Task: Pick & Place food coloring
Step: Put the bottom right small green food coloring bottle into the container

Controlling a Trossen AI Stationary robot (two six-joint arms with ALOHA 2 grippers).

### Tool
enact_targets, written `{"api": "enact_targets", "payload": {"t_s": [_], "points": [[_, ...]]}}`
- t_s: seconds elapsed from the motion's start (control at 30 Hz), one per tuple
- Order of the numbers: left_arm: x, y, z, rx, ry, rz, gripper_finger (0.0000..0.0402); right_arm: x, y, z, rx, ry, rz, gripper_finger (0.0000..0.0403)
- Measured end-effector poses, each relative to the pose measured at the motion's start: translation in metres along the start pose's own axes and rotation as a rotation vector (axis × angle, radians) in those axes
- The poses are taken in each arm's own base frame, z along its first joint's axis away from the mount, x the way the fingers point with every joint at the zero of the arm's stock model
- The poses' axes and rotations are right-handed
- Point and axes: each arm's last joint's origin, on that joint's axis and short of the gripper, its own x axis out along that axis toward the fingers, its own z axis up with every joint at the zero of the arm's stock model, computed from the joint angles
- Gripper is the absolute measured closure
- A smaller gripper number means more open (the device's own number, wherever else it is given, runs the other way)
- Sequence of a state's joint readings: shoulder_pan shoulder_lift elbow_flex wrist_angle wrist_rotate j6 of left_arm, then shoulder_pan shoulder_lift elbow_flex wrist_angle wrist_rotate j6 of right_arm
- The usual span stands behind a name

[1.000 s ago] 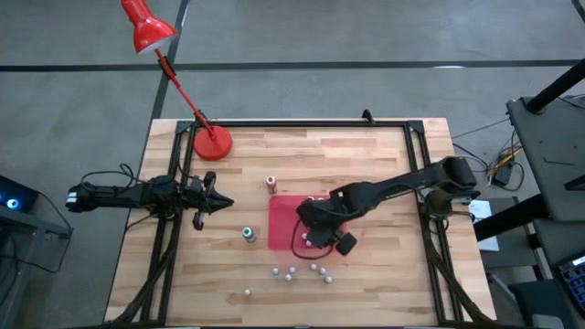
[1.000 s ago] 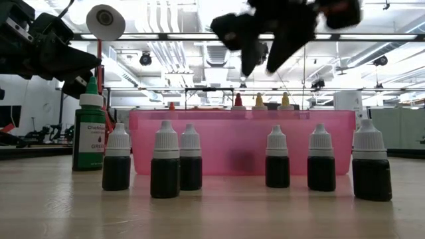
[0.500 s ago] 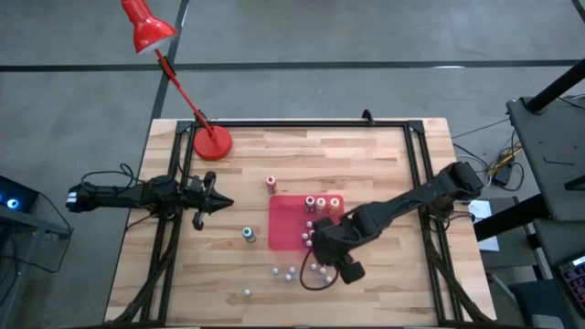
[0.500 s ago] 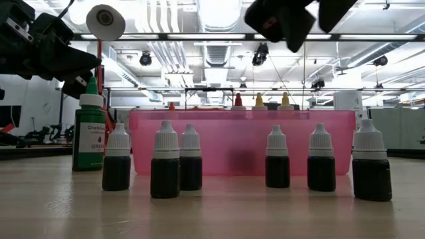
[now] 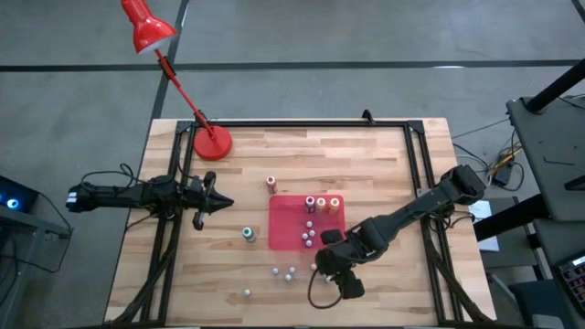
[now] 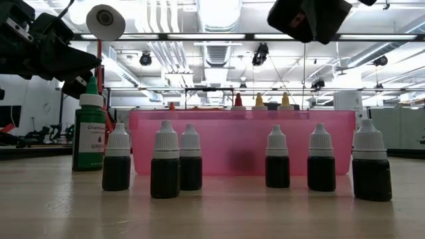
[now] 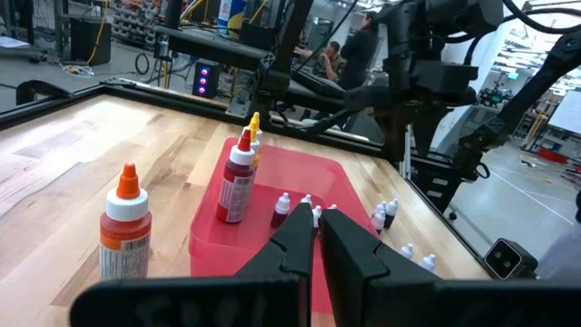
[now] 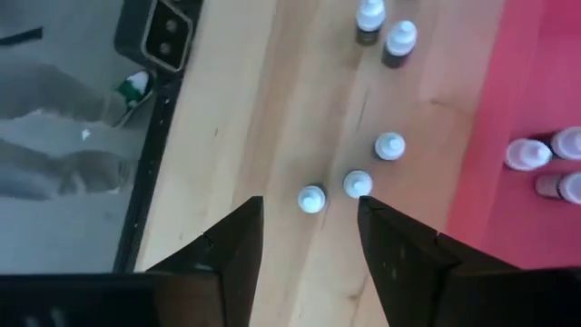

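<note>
The wooden table (image 5: 366,155) carries a flat red tray (image 5: 285,224) near its middle. Beyond the tray's far left corner stands the red lamp base (image 5: 212,143). An orange bottle (image 5: 271,184) stands just beside the tray's far edge, a green bottle (image 5: 248,235) at its left. Small white-capped bottles (image 5: 290,272) stand before its near edge.

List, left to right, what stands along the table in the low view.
Green bottle → three dark white-capped bottles → three more; pink tray spans behind.
</note>
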State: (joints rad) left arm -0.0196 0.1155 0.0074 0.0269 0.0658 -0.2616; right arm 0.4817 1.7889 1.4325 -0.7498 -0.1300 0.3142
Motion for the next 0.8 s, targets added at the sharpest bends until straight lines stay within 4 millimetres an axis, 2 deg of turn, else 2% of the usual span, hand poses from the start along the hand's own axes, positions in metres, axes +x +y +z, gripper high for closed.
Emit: {"api": "enact_targets", "payload": {"t_s": [0.43, 0.63, 0.8], "points": [[0.000, 0.000, 0.000, 0.000, 0.000, 0.000, 0.0402, 0.003, 0.011, -0.004, 0.295, -0.050, -0.107, 0.0225], [0.000, 0.000, 0.000, 0.000, 0.000, 0.000, 0.0402, 0.020, 0.016, -0.008, 0.307, 0.000, -0.113, 0.0225], [0.000, 0.000, 0.000, 0.000, 0.000, 0.000, 0.0402, 0.043, 0.017, -0.012, 0.309, 0.065, -0.102, 0.0225]]}}
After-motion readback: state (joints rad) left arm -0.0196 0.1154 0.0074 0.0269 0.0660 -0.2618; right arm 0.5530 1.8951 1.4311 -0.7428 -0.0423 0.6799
